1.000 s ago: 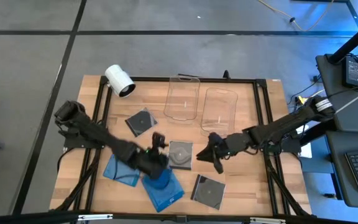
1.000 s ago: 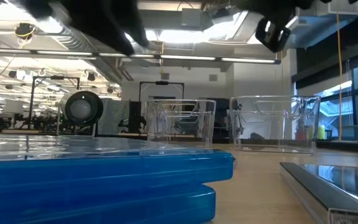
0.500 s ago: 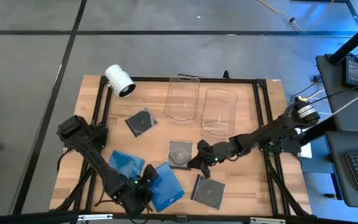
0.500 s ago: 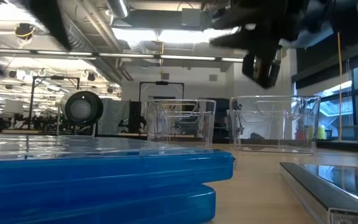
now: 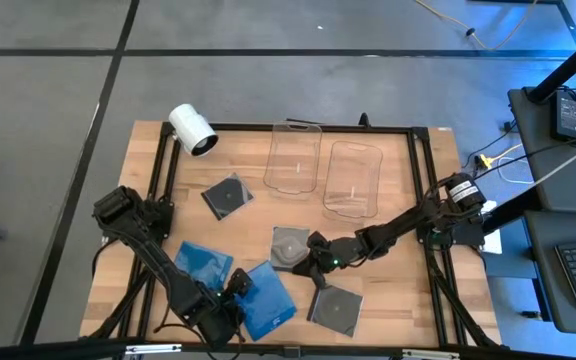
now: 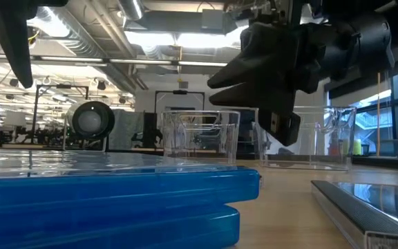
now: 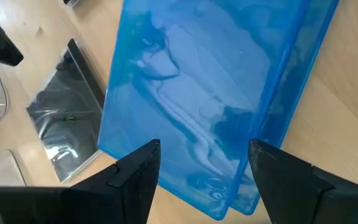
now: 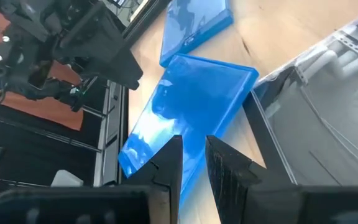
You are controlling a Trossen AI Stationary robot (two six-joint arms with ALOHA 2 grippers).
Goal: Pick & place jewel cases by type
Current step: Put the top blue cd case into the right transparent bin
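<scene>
- Left gripper (image 5: 240, 283) sat low at the near edge of the table, fingers spread wide with nothing between them. In the left wrist view its two dark fingers (image 7: 135, 177) framed the blue jewel case (image 7: 210, 93) directly below, not touching it.
- That blue jewel case (image 5: 268, 300) lay flat and skewed on the wood, near the front edge. A second blue case (image 5: 202, 262) lay just beside it toward the left arm's side; whether the two overlapped could not be told from above.
- Right gripper (image 5: 313, 262) reached in across the table's middle, fingers drawn to a narrow gap and holding nothing visible. In the right wrist view the fingertips (image 8: 169, 163) hung over the corner of the blue case (image 8: 188, 106), with the edge of a grey case (image 8: 328, 112) alongside.
- Grey jewel case with disc (image 5: 289, 246) lay flat just beside the right gripper, toward the tubs.
- Another grey case (image 5: 335, 306) lay near the front, on the right arm's side of the blue pair.
- A third grey case (image 5: 227, 195) lay apart, further back toward the left side.
- Two clear tubs (image 5: 295, 160) (image 5: 353, 180) stood side by side at the back of the table; contents not discernible.
- White cylinder (image 5: 192, 130) lay on its side at the back left corner.
- Wooden table (image 5: 398, 300) carried everything listed.
</scene>
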